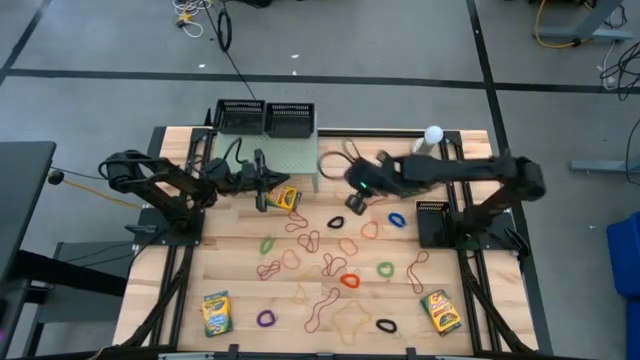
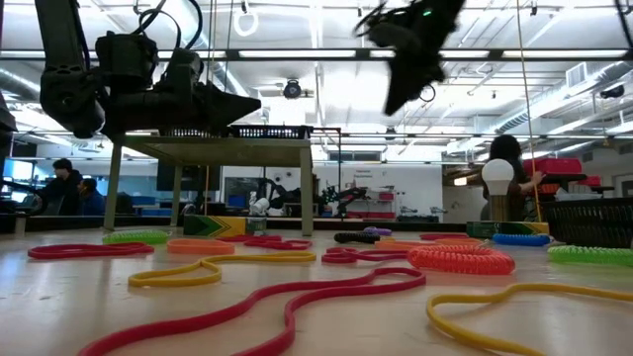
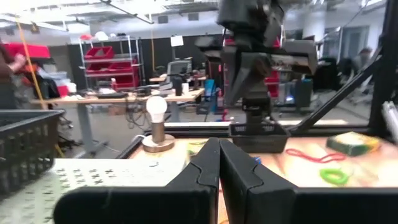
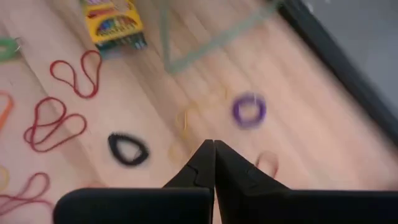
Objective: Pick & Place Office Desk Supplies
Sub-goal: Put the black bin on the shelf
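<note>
Table (image 1: 230, 250): wood, bands scattered mid.
Trays (image 1: 266, 118): 2 black mesh, far edge.
L gripper (image 1: 262, 203): fingers pressed together, empty, by crayon box (image 1: 284, 198).
R gripper (image 1: 357, 205): clamped tight, empty, above black band (image 4: 128, 149) & purple band (image 4: 249, 109).
Other boxes: near corners, 1 per side.

It was a robotics lab or workshop, an open industrial hall. The wooden worktop (image 1: 240, 290) stood on a grey concrete floor (image 1: 380, 40) crossed by dark tape lines, with loose cables (image 1: 195, 15) trailing over it. Exposed ducts and strip lights (image 2: 297, 54) ran under the ceiling. Beyond the worktop stood metal shelving with red storage bins (image 3: 102, 53), cluttered workbenches (image 3: 118, 96), and people (image 2: 64, 188) seated at screens.
</note>
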